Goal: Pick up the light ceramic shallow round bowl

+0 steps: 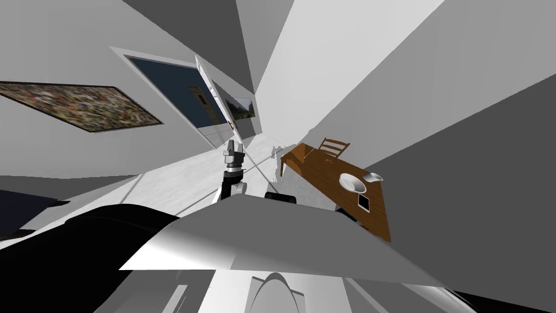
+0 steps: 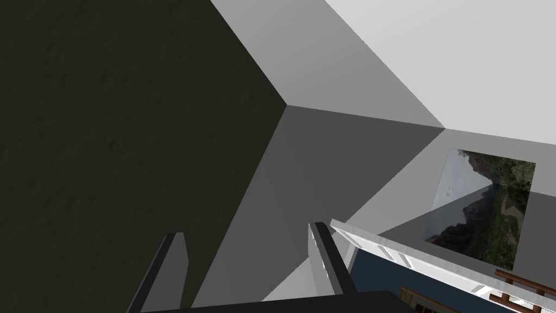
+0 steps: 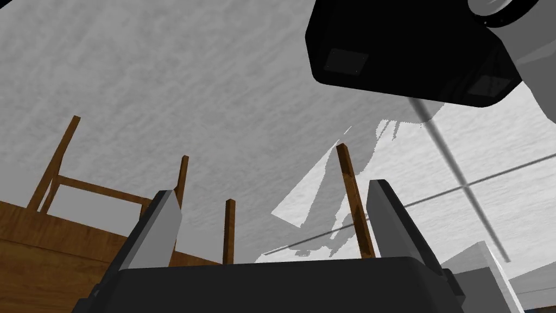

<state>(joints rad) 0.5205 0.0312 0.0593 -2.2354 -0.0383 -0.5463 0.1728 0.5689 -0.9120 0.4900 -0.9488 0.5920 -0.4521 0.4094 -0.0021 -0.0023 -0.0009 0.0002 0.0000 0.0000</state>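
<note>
Since both arms hang clear of the bench (image 1: 320, 169) w/ nothing in them, we judge this to be the approach stage, w/ no grasp begun. The white round bowl (image 1: 353, 183) sits on the wooden bench, ahead and to our right, toward the wall side of the top. A smaller white dish (image 1: 373, 177) lies just beside it on the wall side. A flat tablet (image 1: 363, 202) lies near it on the side closer to us. We take the larger bowl as the target, tho the small dish could also fit the wording. A wooden chair (image 1: 333, 146) stands at the bench's far end.

The left gripper (image 2: 247, 231) is held high in front of the chest and points up and away. Its fingers are spread w/ nothing between them, so it is prob. parked there to stay out of the way. The right gripper (image 3: 274, 187) is also spread and empty. It looks along grey floor at wooden legs, so we judge it isn't lined up w/ the bowl yet.

The bowl stands upright, mouth up. Being round it has no long axis, so approach direction is free. The rim facing the chair end looks least crowded, i.e. away from dish and tablet.
</note>
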